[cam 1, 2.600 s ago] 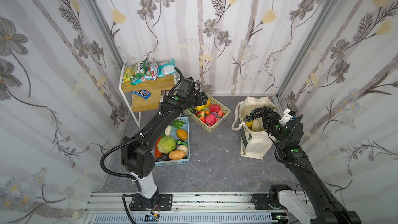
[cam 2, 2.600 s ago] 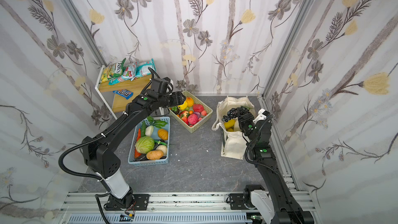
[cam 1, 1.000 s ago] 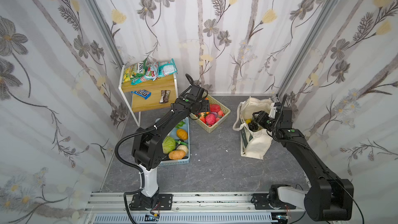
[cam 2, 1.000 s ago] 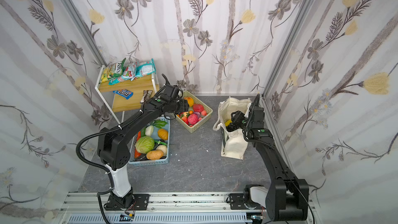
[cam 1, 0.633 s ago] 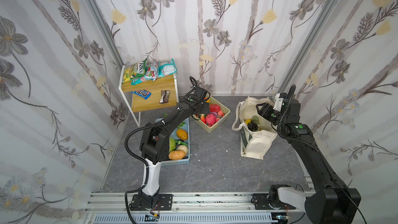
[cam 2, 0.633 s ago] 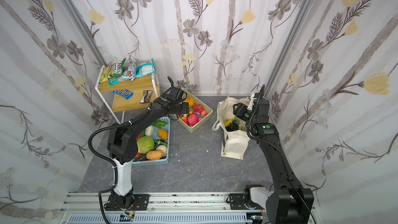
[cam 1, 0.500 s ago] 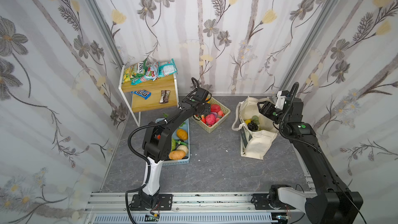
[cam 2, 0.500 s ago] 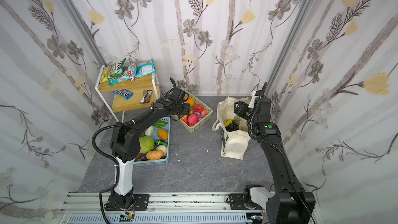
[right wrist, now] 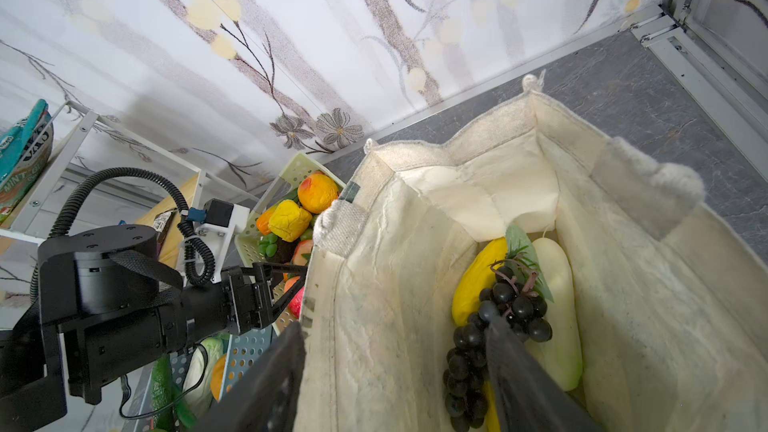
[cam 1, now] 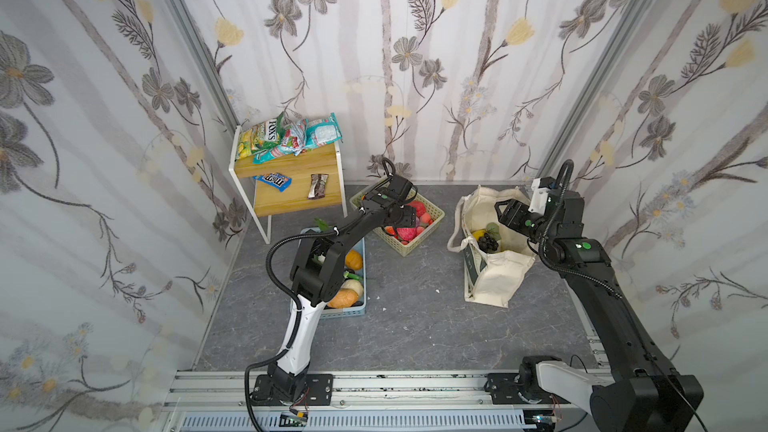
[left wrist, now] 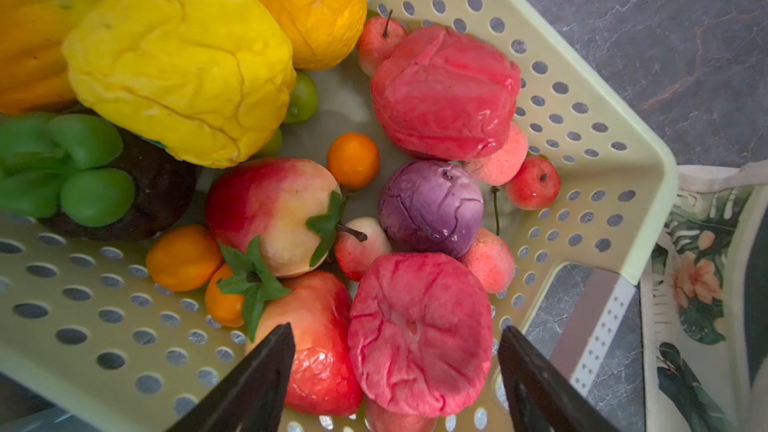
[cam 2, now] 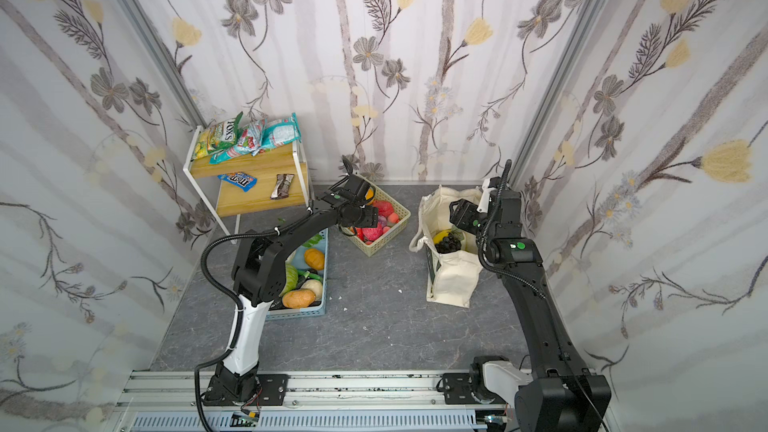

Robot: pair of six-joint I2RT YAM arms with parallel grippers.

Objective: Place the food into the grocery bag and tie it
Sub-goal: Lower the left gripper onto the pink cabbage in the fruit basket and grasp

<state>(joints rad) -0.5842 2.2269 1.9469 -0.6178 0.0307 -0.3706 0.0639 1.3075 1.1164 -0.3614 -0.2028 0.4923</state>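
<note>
Two left jaws are held open just over the beige basket (left wrist: 590,110), a pink wrinkled fruit (left wrist: 419,334) lying between them; the right jaws, open and empty, are farther off.

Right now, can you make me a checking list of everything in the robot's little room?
Surface: grey stone-look floor, few white specks.
Job's things: grocery bag standing open, grape bunch and yellow banana inside; FOX'S packet and brown bar wrapper on the wooden shelf.
Clutter: beige basket of toy fruit; blue basket of toy vegetables.
Grippers: left gripper open above the beige basket; right gripper open over the grocery bag.
Cables: black ribbed hoses on both arms.
Surroundings: floral wallpaper walls; metal rail in front.
</note>
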